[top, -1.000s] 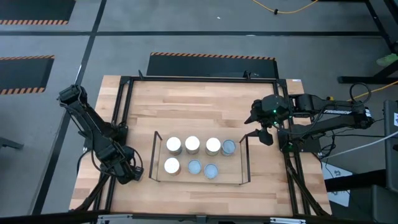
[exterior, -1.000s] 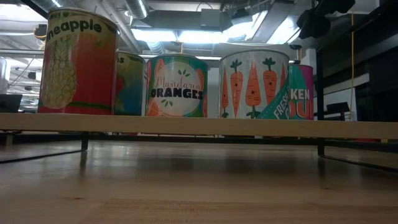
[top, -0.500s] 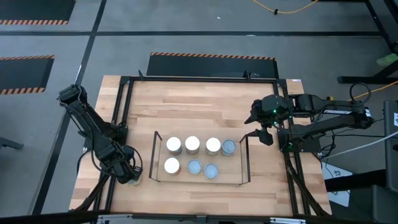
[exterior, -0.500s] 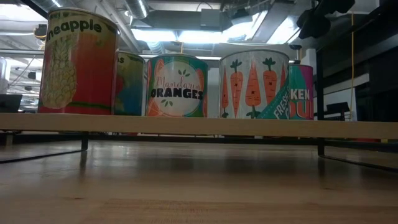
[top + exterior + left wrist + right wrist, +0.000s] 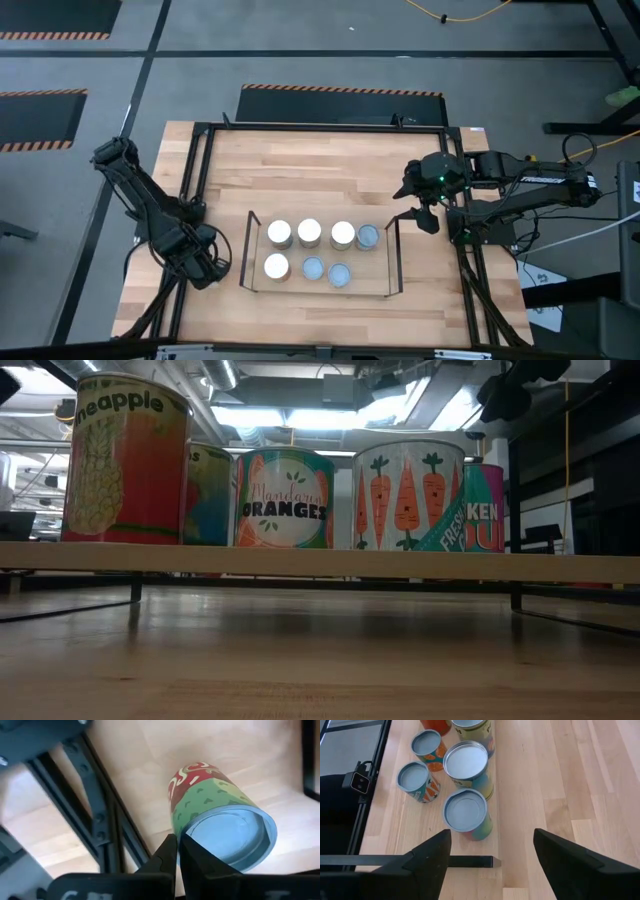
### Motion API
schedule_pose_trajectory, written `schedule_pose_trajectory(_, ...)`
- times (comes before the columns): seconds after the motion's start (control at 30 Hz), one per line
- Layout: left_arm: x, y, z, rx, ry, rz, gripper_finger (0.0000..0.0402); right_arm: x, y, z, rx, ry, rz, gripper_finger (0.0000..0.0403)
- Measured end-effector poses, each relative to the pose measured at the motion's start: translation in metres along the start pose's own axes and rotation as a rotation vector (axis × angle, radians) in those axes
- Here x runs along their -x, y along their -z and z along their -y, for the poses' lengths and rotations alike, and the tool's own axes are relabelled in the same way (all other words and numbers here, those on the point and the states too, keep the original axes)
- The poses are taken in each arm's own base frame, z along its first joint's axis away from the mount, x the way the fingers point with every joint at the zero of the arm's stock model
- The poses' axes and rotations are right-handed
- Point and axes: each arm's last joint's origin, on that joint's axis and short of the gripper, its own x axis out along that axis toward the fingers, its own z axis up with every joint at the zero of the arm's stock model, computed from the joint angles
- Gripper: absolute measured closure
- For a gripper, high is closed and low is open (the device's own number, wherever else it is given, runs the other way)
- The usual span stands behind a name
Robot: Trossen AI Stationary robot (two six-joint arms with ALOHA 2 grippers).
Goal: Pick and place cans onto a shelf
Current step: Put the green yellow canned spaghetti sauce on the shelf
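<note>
While seven cans (image 5: 309, 233) stand on shelf (image 5: 370, 281): left gripper (image 5: 176, 851) pinched closed on eighth can's rim, holding it up (left of shelf); right gripper (image 5: 492, 852) spread open, right of shelf.

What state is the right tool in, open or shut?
Open. In its wrist view the two fingers stand wide apart with bare tabletop between; it hovers beside the shelf, gripping nothing.

Labels on cans lined along the shelf (image 5: 320, 561), low view: the orange pineapple can (image 5: 124, 460) reads "neapple"; the teal can (image 5: 286, 498) reads "Mandarin ORANGES"; the carrot can (image 5: 408, 495) shows "FRES"; the pink can (image 5: 484, 508) shows "KEN".
</note>
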Motion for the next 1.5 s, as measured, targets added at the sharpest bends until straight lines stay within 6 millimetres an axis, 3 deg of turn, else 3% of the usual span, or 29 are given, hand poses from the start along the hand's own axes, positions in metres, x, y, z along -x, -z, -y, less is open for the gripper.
schedule_pose_trajectory(0.37, 0.075, -0.018, -0.002, -0.046, -0.046, 0.129, 0.04, 0.0, 0.0, 0.0, 0.0, 0.0, 0.0, 0.0115)
schedule_pose_trajectory(0.57, 0.104, -0.038, 0.002, -0.056, 0.094, 0.238, 0.04, 0.0, 0.0, 0.0, 0.002, 0.0, 0.001, 0.0115)
schedule_pose_trajectory(1.03, 0.12, -0.101, 0.001, -0.079, 0.07, 0.33, 0.0401, 0.0, 0.0, 0.0, 0.022, 0.0, 0.004, 0.0115)
schedule_pose_trajectory(1.37, 0.13, -0.158, -0.017, -0.093, -0.067, 0.504, 0.0401, 0.0, -0.001, 0.0, 0.03, 0.0, 0.005, 0.0115)
schedule_pose_trajectory(1.5, 0.134, -0.184, -0.015, -0.152, -0.026, 0.548, 0.04, 0.0, -0.001, 0.0, 0.032, 0.0, 0.009, 0.0115)
